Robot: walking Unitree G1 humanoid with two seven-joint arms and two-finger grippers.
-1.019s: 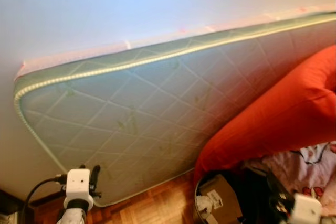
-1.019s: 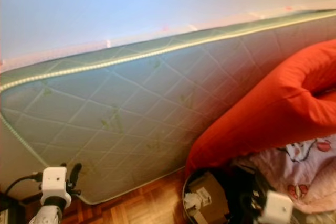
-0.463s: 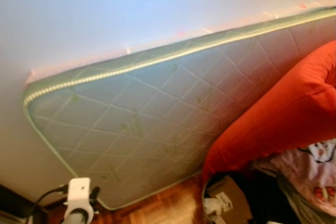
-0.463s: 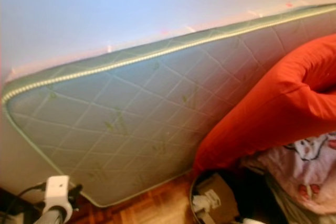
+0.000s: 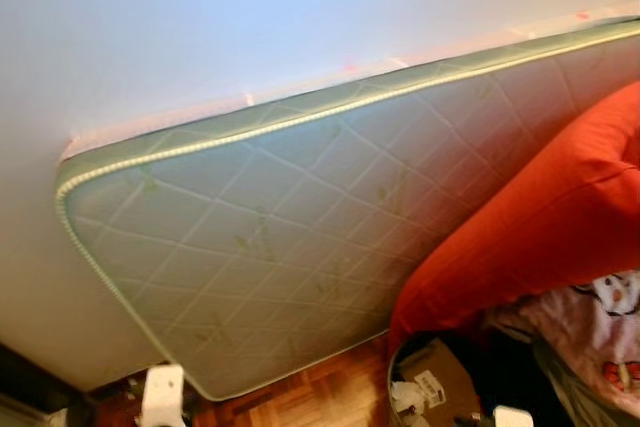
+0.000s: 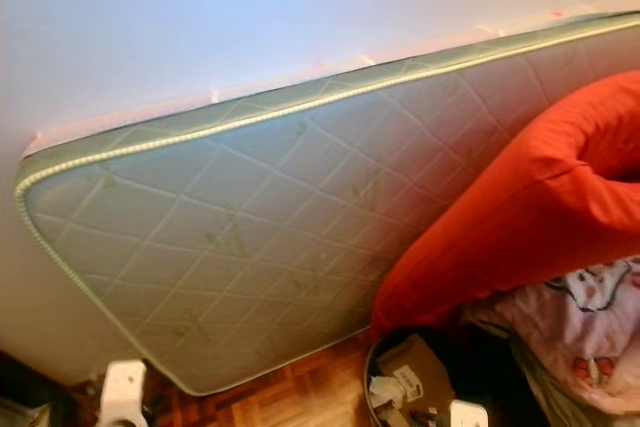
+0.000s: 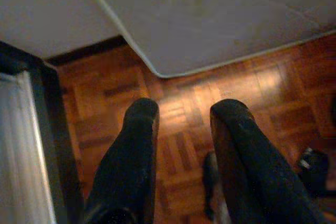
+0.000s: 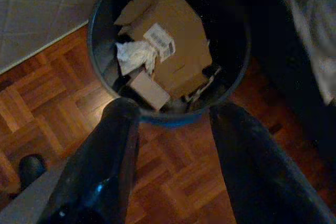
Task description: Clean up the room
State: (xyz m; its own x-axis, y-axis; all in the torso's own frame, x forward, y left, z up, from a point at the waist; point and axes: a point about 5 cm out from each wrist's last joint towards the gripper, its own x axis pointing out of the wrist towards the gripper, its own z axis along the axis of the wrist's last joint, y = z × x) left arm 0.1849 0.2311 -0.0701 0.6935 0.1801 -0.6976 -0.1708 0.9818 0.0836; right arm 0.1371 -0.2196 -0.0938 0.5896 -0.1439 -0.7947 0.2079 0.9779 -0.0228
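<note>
Mattress (image 5: 300, 237) leans on the wall ahead, red cushion (image 5: 530, 237) at 3 o'clock, bin (image 6: 410, 387) at 5. My left end effector (image 7: 181, 129) gapes empty over parquet (image 7: 184, 103). My right end effector (image 8: 170, 129), spread and empty, hangs above the cardboard-filled bin.

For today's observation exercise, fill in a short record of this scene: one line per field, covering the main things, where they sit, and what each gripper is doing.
Floor: wooden parquet
Mattress: quilted, pale green, stood on its long edge, leaning on the white wall
Red bedding: bulky, in front of the mattress's right part
Patterned fabric: pinkish, below the red bedding
Bin: round, dark, holds cardboard and crumpled paper
Left gripper: open, empty, above the floor by the mattress corner
Right gripper: open, empty, above the bin's near rim
</note>
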